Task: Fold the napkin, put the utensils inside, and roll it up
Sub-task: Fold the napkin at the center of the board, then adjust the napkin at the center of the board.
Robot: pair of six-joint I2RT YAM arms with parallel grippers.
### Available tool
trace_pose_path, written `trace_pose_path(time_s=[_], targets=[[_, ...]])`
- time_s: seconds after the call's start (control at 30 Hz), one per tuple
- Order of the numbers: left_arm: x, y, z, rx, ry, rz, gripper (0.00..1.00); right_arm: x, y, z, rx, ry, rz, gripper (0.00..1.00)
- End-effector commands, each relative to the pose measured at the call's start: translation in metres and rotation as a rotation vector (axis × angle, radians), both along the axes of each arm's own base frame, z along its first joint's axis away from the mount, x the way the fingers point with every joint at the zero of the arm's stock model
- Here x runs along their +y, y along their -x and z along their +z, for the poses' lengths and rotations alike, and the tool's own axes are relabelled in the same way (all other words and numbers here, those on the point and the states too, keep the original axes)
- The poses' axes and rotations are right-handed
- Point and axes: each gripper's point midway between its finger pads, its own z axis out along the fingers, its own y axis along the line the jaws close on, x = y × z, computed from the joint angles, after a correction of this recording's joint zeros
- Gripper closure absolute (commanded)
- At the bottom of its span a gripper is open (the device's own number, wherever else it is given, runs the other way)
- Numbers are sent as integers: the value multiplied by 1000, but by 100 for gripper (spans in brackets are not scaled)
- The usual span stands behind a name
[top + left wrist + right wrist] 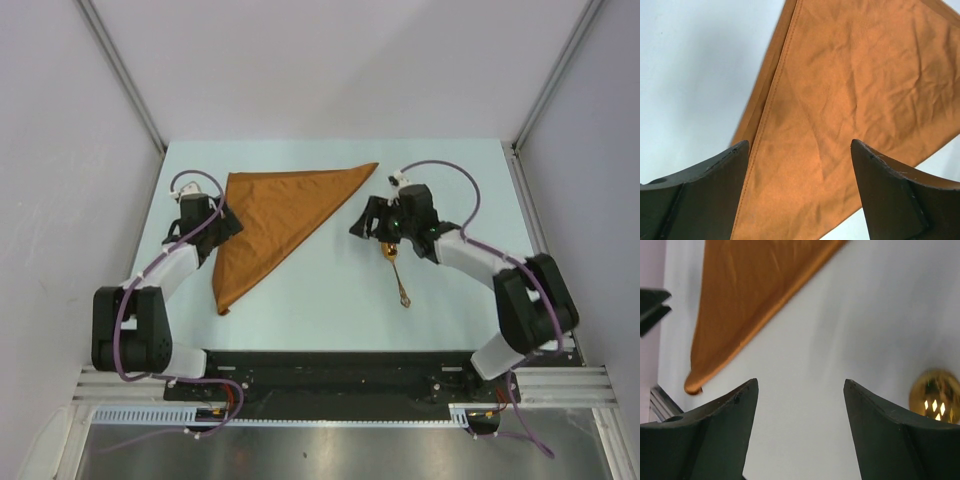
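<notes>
The rust-orange napkin lies folded into a triangle on the table's left half; it also shows in the left wrist view and the right wrist view. The gold spoon lies to its right, handle toward the near edge; its bowl shows in the right wrist view. My left gripper is open and empty at the napkin's left edge, the cloth below its fingers. My right gripper is open and empty over bare table, just left of the spoon's bowl.
The pale table is walled by grey panels left, right and back. A black rail runs along the near edge under the arm bases.
</notes>
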Motion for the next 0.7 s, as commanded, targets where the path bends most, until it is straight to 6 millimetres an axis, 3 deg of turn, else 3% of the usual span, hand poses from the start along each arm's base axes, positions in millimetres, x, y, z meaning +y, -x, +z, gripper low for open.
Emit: trace_pose_path(time_s=[0.0,0.03,0.1,0.17,0.2,0.27,0.3,0.37,0.67], targets=[[-4,1,15,-108,54,53,13,32,-67,27,-122,-135,-4,27],[-8,1,24,-140,78,49,13,36,-81,37,-119,-188,-10,29],[-19,7,23,-147,95,29,13,38,-103,11,-74,-233,-18,33],[-30,11,28,-158,102,0,13,36,-129,18,-79,-329,-39,37],[-33,14,27,-150,101,-11,13,35,-138,-4,-37,-338,-56,38],[-43,18,32,-157,108,-42,12,30,-159,0,-37,-380,-77,42],[-47,22,31,-150,111,-54,12,29,-165,-15,-14,-374,-90,43],[-54,25,37,-165,127,-83,13,21,-179,-17,-20,-368,-121,43],[-60,46,26,-114,148,-116,12,-13,-222,-58,25,-314,-267,47]])
